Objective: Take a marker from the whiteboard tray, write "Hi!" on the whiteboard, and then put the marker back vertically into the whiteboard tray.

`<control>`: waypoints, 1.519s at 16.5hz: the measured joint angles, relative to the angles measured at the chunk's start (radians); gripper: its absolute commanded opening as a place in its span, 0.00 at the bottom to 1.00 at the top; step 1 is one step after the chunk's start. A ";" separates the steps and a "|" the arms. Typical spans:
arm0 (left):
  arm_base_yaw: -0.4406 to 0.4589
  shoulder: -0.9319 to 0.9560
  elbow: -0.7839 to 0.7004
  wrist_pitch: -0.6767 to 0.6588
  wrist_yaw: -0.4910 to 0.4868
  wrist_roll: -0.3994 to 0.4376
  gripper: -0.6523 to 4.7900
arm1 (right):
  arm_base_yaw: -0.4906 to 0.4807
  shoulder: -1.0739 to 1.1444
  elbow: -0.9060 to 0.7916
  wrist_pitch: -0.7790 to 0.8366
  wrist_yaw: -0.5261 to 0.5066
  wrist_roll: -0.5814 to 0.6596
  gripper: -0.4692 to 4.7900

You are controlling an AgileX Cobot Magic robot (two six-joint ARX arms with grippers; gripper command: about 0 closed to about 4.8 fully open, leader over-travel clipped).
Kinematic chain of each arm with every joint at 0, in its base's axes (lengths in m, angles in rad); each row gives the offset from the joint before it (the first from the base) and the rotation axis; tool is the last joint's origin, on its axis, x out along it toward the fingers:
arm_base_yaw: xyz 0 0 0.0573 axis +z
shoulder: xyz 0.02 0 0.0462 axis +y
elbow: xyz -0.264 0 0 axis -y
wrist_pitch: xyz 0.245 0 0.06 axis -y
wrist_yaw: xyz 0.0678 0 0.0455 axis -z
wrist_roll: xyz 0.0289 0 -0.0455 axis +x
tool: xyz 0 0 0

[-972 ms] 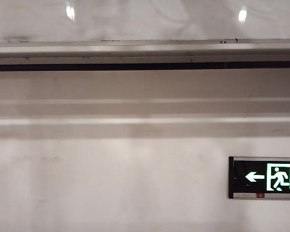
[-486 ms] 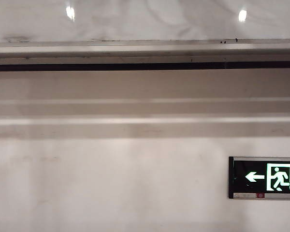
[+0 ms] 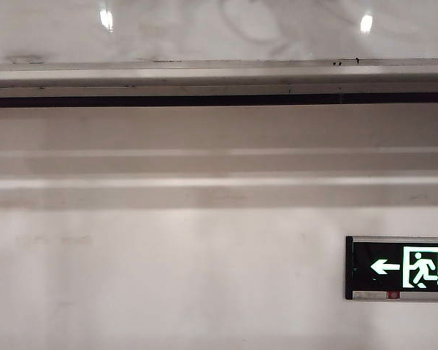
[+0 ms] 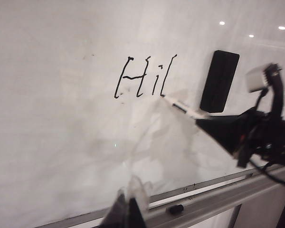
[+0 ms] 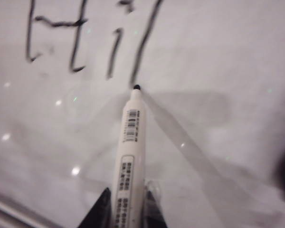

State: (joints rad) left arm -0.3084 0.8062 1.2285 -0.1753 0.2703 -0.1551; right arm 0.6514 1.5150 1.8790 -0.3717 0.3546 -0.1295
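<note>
"Hi" and a long downstroke stand in black on the whiteboard [image 4: 61, 95]. The marker [image 5: 129, 161], white barrel with dark print, is uncapped. Its black tip touches the board at the lower end of that stroke. My right gripper [image 5: 128, 209] is shut on the barrel; in the left wrist view the right gripper [image 4: 199, 118] reaches in from the side with the marker [image 4: 183, 107]. My left gripper [image 4: 130, 209] hangs shut and empty just in front of the whiteboard tray [image 4: 218, 197]. The exterior view shows only the whiteboard's lower edge, the whiteboard tray [image 3: 219, 73] and the wall below with an exit sign, with no arms.
A black eraser [image 4: 219, 80] sticks to the board beside the writing. A small black cap [image 4: 175, 208] lies in the tray near my left gripper. Below the tray is a matte wall with a green exit sign [image 3: 399, 267].
Only the faint reflections on the glossy board have shifted a little in the exterior view; the tray and the wall look the same.
</note>
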 measured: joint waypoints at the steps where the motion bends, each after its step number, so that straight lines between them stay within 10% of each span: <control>1: 0.000 0.000 0.000 0.000 0.000 0.000 0.11 | 0.010 -0.014 0.000 0.001 0.008 0.002 0.09; 25: 0.000 0.000 0.000 0.000 0.000 0.000 0.11 | 0.010 0.006 -0.003 -0.038 0.030 0.002 0.09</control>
State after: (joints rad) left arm -0.3084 0.8066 1.2282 -0.1757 0.2707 -0.1551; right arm 0.6613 1.5215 1.8763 -0.4095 0.3843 -0.1272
